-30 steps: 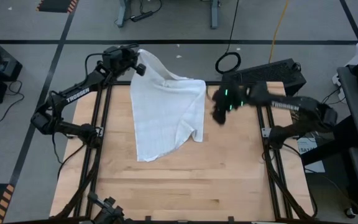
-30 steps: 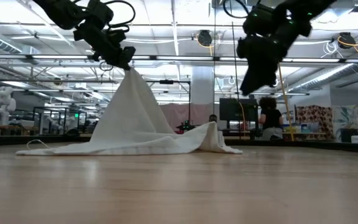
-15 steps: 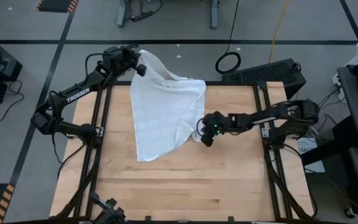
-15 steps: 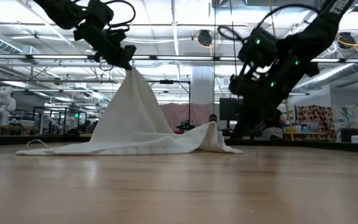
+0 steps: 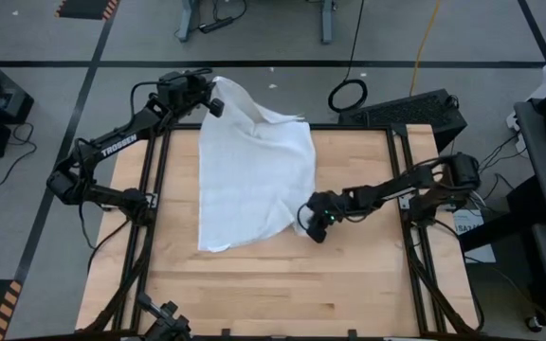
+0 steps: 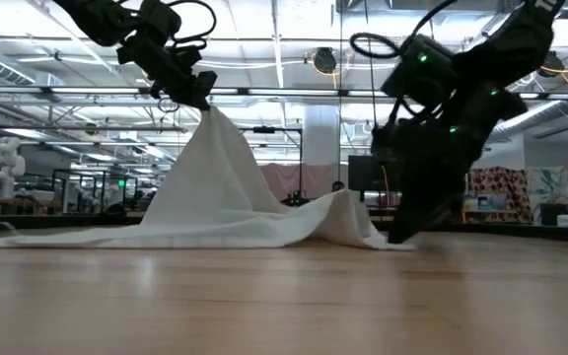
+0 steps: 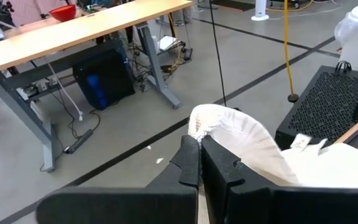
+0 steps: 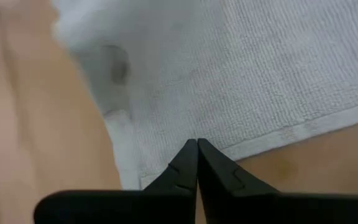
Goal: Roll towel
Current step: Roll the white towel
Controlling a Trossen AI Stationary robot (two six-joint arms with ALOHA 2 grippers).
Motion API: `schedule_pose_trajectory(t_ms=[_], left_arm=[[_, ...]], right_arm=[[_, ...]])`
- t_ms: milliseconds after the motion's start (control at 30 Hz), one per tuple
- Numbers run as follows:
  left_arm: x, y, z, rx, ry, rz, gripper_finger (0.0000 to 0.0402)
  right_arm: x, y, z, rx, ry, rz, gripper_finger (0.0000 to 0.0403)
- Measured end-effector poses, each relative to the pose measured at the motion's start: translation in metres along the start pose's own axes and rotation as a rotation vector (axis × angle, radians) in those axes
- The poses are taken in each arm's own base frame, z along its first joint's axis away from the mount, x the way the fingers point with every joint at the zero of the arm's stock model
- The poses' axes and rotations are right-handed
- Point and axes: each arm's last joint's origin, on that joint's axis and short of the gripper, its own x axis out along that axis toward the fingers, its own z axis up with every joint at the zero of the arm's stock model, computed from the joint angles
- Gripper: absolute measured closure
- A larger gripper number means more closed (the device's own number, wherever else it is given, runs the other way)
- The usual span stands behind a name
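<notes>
The white towel (image 5: pixel 254 175) slopes from a raised far-left corner down onto the wooden table (image 5: pixel 282 294), where most of it lies spread; in the low view the towel (image 6: pixel 235 202) forms a tent. My left gripper (image 5: pixel 209 98) is shut on that raised corner, beyond the table's far-left corner. My right gripper (image 5: pixel 314 227) is shut at the towel's near-right corner, tilted steeply down at the table top, and shows in the low view (image 6: pixel 402 235) at the cloth's right end. My left gripper pinches the towel's far-left corner (image 7: pixel 211 124) between its two fingers, coming nearly level from the table's left. A bunch of cloth sticks out past the fingertips. The rest hangs down, drawn fairly taut to the table. My right gripper has its shut fingertips (image 8: pixel 191 155) on the towel just inside the hem (image 8: pixel 272 134), by the near-right corner. It comes slanting down from the table's right. One layer or several, I cannot tell. The cloth here lies on the table.
Bare wood makes up the table's near half and right strip. Beyond the far-right edge lie a black perforated box (image 5: pixel 410 109) and a cable loop (image 5: pixel 349 95) on the floor. Black frame rails (image 5: pixel 401 189) run along both table sides.
My right gripper has swung down and toward the table's near edge to the towel's near-right corner. The lying part of the towel has spread out: its near-right corner has slid toward the near-right and its near-left corner has shifted outward. The raised corner stays put.
</notes>
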Motion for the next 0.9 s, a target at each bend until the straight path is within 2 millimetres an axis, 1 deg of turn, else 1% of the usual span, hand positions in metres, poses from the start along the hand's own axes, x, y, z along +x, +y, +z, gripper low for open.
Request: schedule_pose_trajectory(t_ms=[100, 267, 367, 500, 600, 667, 767, 833, 900], left_arm=[[0.000, 0.000, 0.000, 0.000, 0.000, 0.000, 0.0399], [0.000, 0.000, 0.000, 0.022, 0.001, 0.000, 0.0399], [0.000, 0.000, 0.000, 0.022, 0.001, 0.001, 0.0399], [0.000, 0.000, 0.000, 0.023, -0.001, -0.009, 0.0399], [0.000, -0.002, -0.001, 0.021, 0.002, -0.056, 0.0399], [0.000, -0.003, -0.002, 0.022, 0.016, -0.073, 0.0399], [0.000, -0.004, -0.003, 0.025, 0.027, -0.082, 0.0399], [0.000, -0.005, -0.004, 0.026, 0.031, -0.088, 0.0399], [-0.001, -0.006, -0.004, 0.026, 0.037, -0.107, 0.0399]], right_arm=[[-0.008, 0.008, -0.009, 0.004, 0.040, 0.006, 0.0400], [-0.022, 0.016, -0.023, 0.009, 0.129, 0.006, 0.0402], [-0.025, 0.019, -0.031, 0.022, 0.189, 0.008, 0.0402], [-0.027, 0.025, -0.037, 0.013, 0.260, 0.074, 0.0401], [-0.036, 0.027, -0.039, 0.035, 0.290, 0.125, 0.0401], [-0.048, 0.031, -0.033, 0.035, 0.246, 0.144, 0.0401], [-0.073, 0.033, -0.014, -0.007, 0.097, 0.129, 0.0401], [-0.087, 0.027, -0.003, -0.041, 0.003, 0.058, 0.0401], [-0.103, 0.019, 0.014, -0.071, -0.131, -0.036, 0.0401]])
